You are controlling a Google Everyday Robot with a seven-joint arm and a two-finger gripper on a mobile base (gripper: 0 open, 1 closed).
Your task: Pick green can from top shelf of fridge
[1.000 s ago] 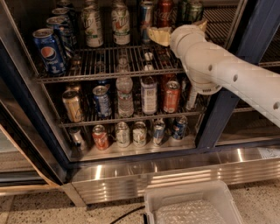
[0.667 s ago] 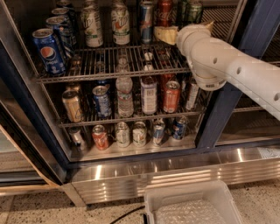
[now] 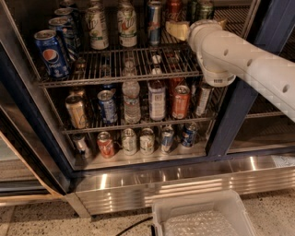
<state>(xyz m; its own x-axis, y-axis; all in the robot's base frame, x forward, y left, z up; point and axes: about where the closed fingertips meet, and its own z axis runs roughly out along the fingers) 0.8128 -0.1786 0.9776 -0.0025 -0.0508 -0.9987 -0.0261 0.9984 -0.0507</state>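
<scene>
Green can [image 3: 205, 9]: upright at the back right of the top shelf [image 3: 115, 69] of the fridge [image 3: 230, 120], partly hidden by the white arm [image 3: 239, 60]. Gripper [image 3: 176, 29]: above the shelf's right part, near the can, in front of it. It is open and holds nothing.

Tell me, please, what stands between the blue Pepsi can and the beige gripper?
In the camera view, two white green-logo cans and a slim blue-silver can; the gripper is near the dark green can.
</scene>
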